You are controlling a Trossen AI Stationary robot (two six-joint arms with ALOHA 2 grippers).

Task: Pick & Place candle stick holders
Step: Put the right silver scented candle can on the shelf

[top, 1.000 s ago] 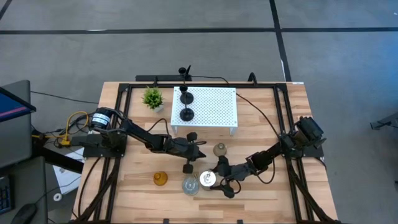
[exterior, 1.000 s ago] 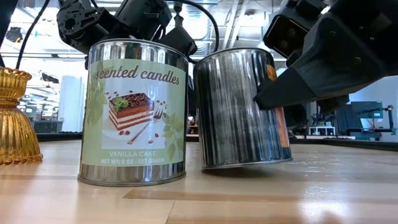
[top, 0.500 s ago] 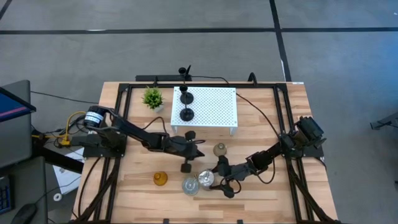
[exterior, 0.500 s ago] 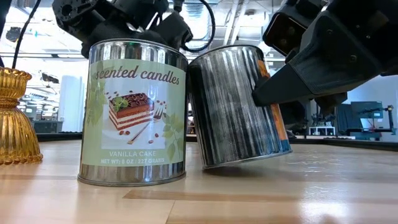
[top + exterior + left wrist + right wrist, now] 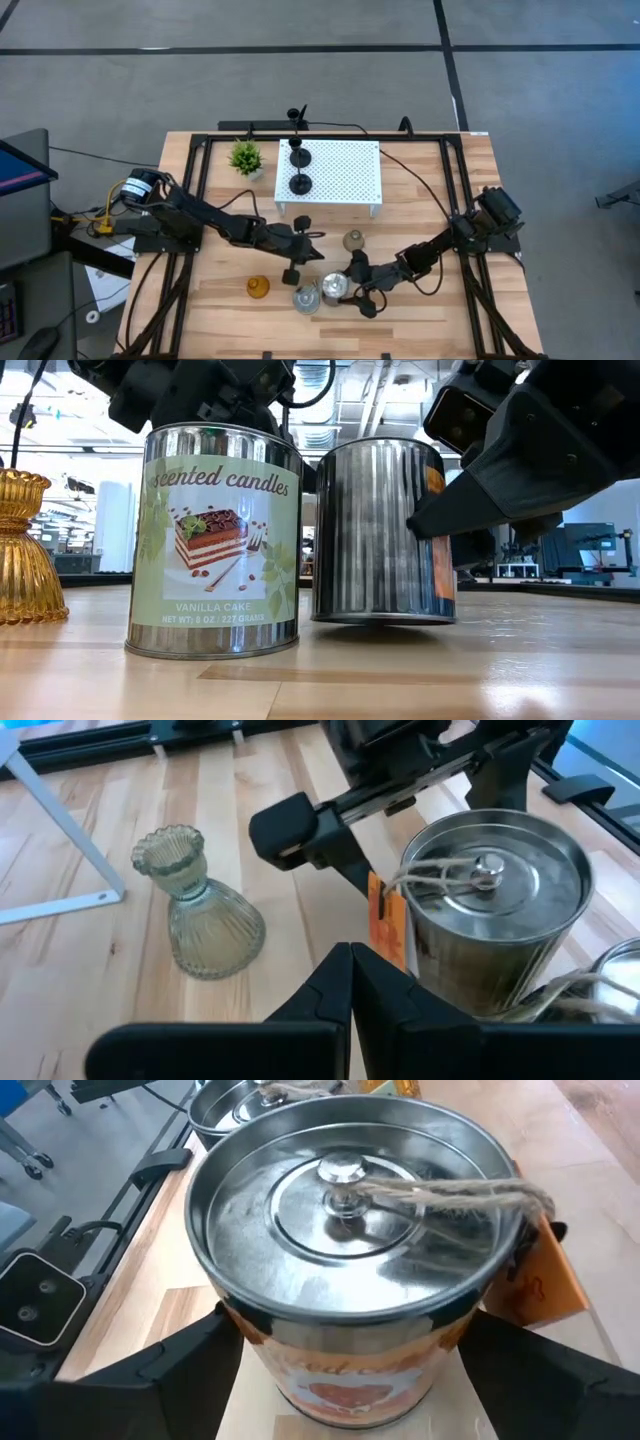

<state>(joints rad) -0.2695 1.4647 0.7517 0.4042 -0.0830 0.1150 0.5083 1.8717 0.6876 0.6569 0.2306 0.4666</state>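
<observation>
Two tins sit beside the amber holder; one tin is gripped by the right claw for lifting; the left claw is closed, empty.

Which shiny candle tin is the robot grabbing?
The right gripper clasps the tin with the orange tag. The other tin, showing a cake picture, stands free beside it.

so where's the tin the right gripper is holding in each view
High view: held tin, front centre of table.
Low view: the tin, upright, right of the scented candles tin.
Left wrist view.
Right wrist view, between right gripper fingers.
Shared landmark: its orange tag.
</observation>
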